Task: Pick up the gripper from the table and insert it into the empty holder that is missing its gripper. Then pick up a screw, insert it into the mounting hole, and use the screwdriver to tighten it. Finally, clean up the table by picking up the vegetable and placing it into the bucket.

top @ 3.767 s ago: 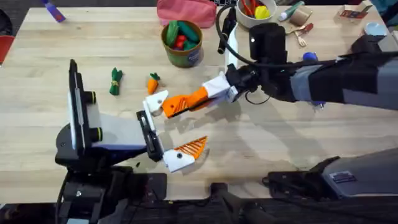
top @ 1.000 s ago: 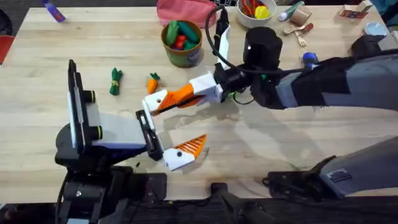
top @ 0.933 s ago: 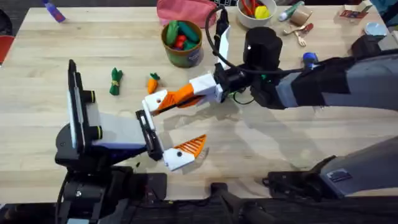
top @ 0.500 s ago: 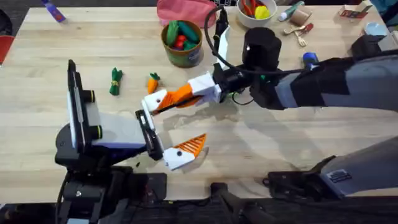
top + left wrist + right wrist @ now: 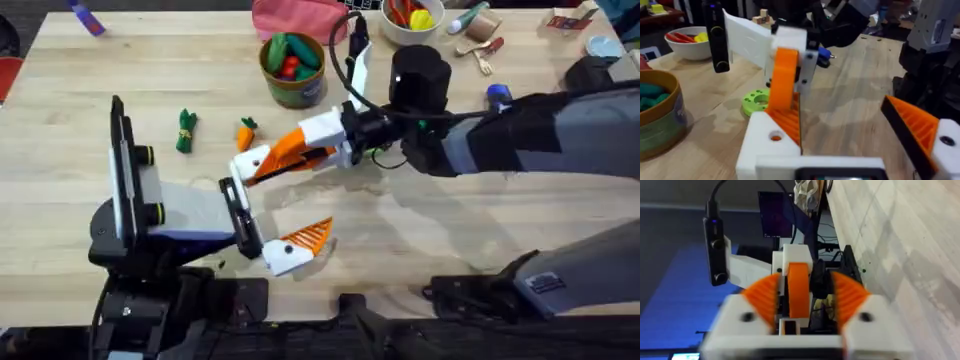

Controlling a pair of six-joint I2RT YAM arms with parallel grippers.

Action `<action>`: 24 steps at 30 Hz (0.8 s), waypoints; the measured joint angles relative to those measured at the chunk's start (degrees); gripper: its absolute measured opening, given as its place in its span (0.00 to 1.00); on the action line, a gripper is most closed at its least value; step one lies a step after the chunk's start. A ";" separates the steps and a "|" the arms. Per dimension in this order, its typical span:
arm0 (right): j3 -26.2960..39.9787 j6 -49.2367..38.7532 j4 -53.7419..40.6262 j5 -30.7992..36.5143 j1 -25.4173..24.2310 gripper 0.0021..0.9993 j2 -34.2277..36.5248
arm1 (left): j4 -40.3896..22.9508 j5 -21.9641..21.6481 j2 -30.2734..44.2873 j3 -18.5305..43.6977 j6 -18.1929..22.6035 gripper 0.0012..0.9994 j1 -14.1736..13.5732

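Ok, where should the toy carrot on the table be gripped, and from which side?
Across the orange body of the toy carrot, coming straight down from above. It lies flat on the table with its leafy top pointing to the far edge, so the body's two long sides are free; the white holder crowds its near side.

One carrot (image 5: 245, 133), one green bucket (image 5: 293, 70), one white bowl (image 5: 412, 22), two robot arms, one table (image 5: 450, 215).
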 joint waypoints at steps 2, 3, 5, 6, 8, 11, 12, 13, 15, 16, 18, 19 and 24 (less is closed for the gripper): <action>-0.02 0.00 0.00 0.94 0.03 0.73 0.00 | -0.04 0.33 0.02 0.00 0.13 0.99 -0.09; -0.02 0.00 0.00 1.21 0.04 0.87 0.00 | -0.04 0.37 0.02 0.00 0.17 0.99 -0.09; -0.02 -0.03 0.02 1.68 0.07 0.95 0.00 | -0.04 0.49 0.01 0.00 0.21 0.99 -0.09; -0.05 -0.04 -0.01 1.92 0.07 0.96 0.00 | -0.06 0.55 0.00 0.00 0.22 0.99 -0.09; -0.05 -0.02 -0.04 2.14 0.04 0.96 0.00 | -0.07 0.56 0.01 0.00 0.22 0.99 -0.09; -0.05 -0.07 -0.05 2.26 -0.01 0.96 0.00 | -0.07 0.57 0.01 0.00 0.22 0.99 -0.09; -0.05 -0.16 -0.10 2.26 -0.17 0.96 0.00 | -0.07 0.57 0.01 0.00 0.22 0.99 -0.09; -0.05 -0.49 -0.37 2.26 -0.34 0.96 -0.02 | -0.07 0.57 0.00 0.00 0.22 0.99 -0.09; -0.08 -1.65 -2.77 2.38 -0.98 0.96 -0.69 | -0.07 0.57 0.02 0.00 0.22 0.99 -0.09; -0.13 -2.48 -5.03 2.50 -1.50 0.96 -1.61 | -0.07 0.57 0.00 0.00 0.22 0.99 -0.09; -0.31 -4.96 -10.84 2.99 -3.00 0.96 -4.78 | -0.07 0.57 0.00 0.00 0.22 0.99 -0.09; -0.31 -6.49 -14.45 3.46 -3.85 0.96 -6.70 | -0.07 0.57 0.00 0.00 0.22 0.99 -0.09; 0.99 -17.67 -40.71 7.55 -8.98 0.96 -18.10 | -0.07 0.57 0.00 0.00 0.22 0.99 -0.09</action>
